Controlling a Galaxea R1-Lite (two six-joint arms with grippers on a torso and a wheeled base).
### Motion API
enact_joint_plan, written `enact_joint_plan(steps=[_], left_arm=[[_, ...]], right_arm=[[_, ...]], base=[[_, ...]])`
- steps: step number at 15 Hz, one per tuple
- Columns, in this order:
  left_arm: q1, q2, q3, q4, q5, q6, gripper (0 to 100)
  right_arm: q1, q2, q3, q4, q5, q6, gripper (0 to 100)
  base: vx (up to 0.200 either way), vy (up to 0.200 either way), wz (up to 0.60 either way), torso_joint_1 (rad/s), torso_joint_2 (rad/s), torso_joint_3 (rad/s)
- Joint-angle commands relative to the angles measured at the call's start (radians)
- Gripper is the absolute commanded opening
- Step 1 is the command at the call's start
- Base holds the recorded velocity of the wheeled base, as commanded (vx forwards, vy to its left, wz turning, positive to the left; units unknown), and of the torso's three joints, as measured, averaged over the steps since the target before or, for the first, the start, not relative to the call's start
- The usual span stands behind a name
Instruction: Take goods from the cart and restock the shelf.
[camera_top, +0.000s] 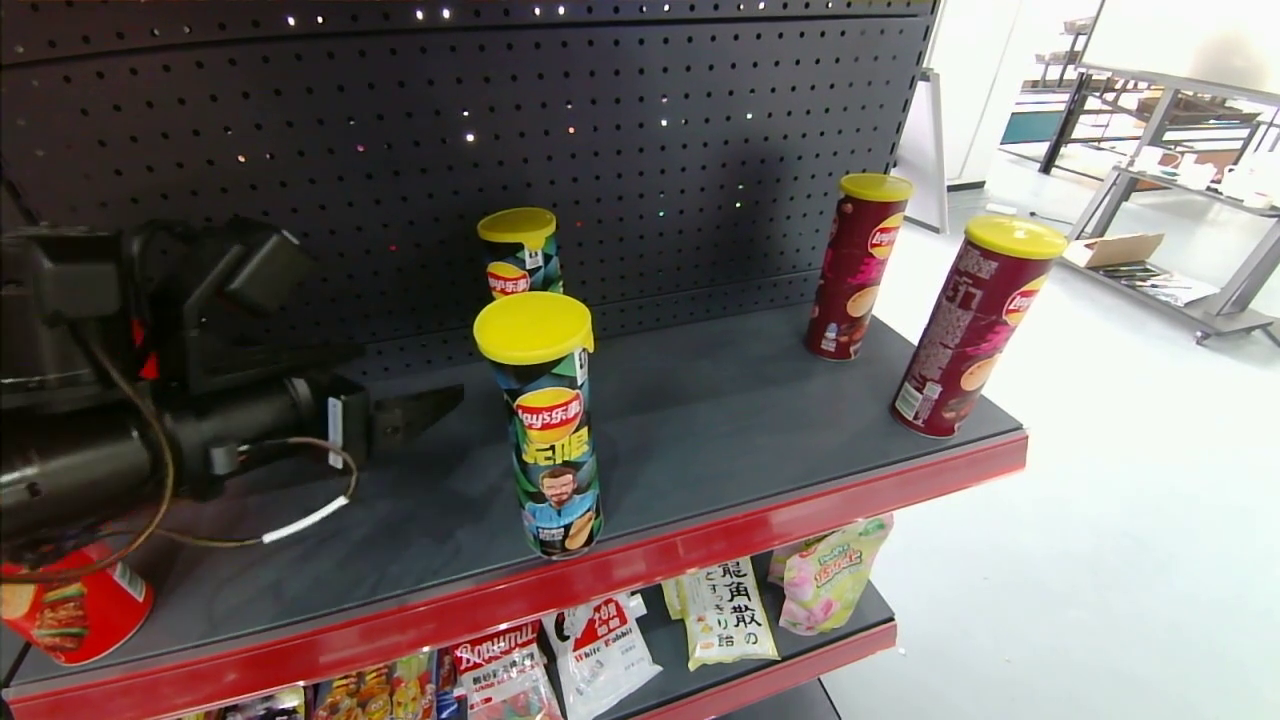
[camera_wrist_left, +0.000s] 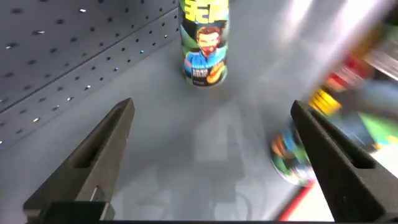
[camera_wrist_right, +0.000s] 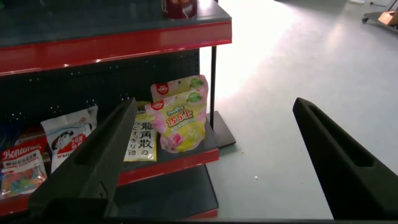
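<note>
On the dark top shelf (camera_top: 720, 440) stand two green-and-black chip cans with yellow lids: one near the red front edge (camera_top: 545, 440), one by the pegboard (camera_top: 520, 255). My left gripper (camera_top: 440, 400) hovers over the shelf just left of the front can, open and holding nothing. In the left wrist view the open left gripper (camera_wrist_left: 211, 106) faces the rear can (camera_wrist_left: 204, 43), and the front can (camera_wrist_left: 292, 155) is a blur beside one finger. My right gripper (camera_wrist_right: 214, 106) is open and empty, out in front of the lower shelf.
Two maroon cans (camera_top: 855, 270) (camera_top: 975, 330) stand at the shelf's right end. A red can (camera_top: 70, 610) sits at the front left under my left arm. Snack bags (camera_wrist_right: 177, 118) line the lower shelf (camera_wrist_right: 174, 168). Open floor lies to the right.
</note>
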Motion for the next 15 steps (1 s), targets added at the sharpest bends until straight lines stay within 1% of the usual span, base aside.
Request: enact_joint_plan(steps=[1, 2, 3, 4, 5, 6, 7, 8, 9, 10, 12, 15], left_arm=[[0.000, -0.294, 0.150, 0.019, -0.003, 0.000, 100], [0.011, -0.410, 0.199, 0.036, 0.000, 0.000, 100], [0.018, -0.524, 0.219, 0.068, 0.003, -0.001, 100], [0.023, -0.574, 0.222, 0.098, 0.009, -0.003, 100], [0.043, -0.751, 0.206, 0.272, 0.040, -0.001, 100], [0.048, -0.860, 0.185, 0.412, 0.052, -0.001, 100], [0.048, -0.959, 0.157, 0.549, 0.083, -0.003, 100], [0.048, -1.030, 0.154, 0.633, 0.113, -0.003, 100], [0.048, -1.087, 0.182, 0.665, 0.132, -0.003, 100], [0.048, -1.117, 0.222, 0.662, 0.135, -0.003, 100], [0.048, -1.131, 0.237, 0.662, 0.138, -0.001, 100], [0.048, -1.136, 0.242, 0.662, 0.173, -0.003, 100]], right_arm=[[0.000, 0.000, 0.000, 0.000, 0.000, 0.000, 100], [0.000, 0.000, 0.000, 0.000, 0.000, 0.000, 100], [0.000, 0.000, 0.000, 0.000, 0.000, 0.000, 100], [0.000, 0.000, 0.000, 0.000, 0.000, 0.000, 100], [0.000, 0.000, 0.000, 0.000, 0.000, 0.000, 100], [0.000, 0.000, 0.000, 0.000, 0.000, 0.000, 100], [0.000, 0.000, 0.000, 0.000, 0.000, 0.000, 100], [0.000, 0.000, 0.000, 0.000, 0.000, 0.000, 100], [0.000, 0.000, 0.000, 0.000, 0.000, 0.000, 100], [0.000, 0.000, 0.000, 0.000, 0.000, 0.000, 100], [0.000, 0.000, 0.000, 0.000, 0.000, 0.000, 100], [0.000, 0.000, 0.000, 0.000, 0.002, -0.002, 100]], base=[[0.000, 0.000, 0.00, 0.000, 0.00, 0.000], [0.000, 0.000, 0.00, 0.000, 0.00, 0.000], [0.000, 0.000, 0.00, 0.000, 0.00, 0.000], [0.000, 0.000, 0.00, 0.000, 0.00, 0.000], [0.000, 0.000, 0.00, 0.000, 0.00, 0.000], [0.000, 0.000, 0.00, 0.000, 0.00, 0.000], [0.000, 0.000, 0.00, 0.000, 0.00, 0.000], [0.000, 0.000, 0.00, 0.000, 0.00, 0.000], [0.000, 0.000, 0.00, 0.000, 0.00, 0.000], [0.000, 0.000, 0.00, 0.000, 0.00, 0.000], [0.000, 0.000, 0.00, 0.000, 0.00, 0.000], [0.000, 0.000, 0.00, 0.000, 0.00, 0.000]])
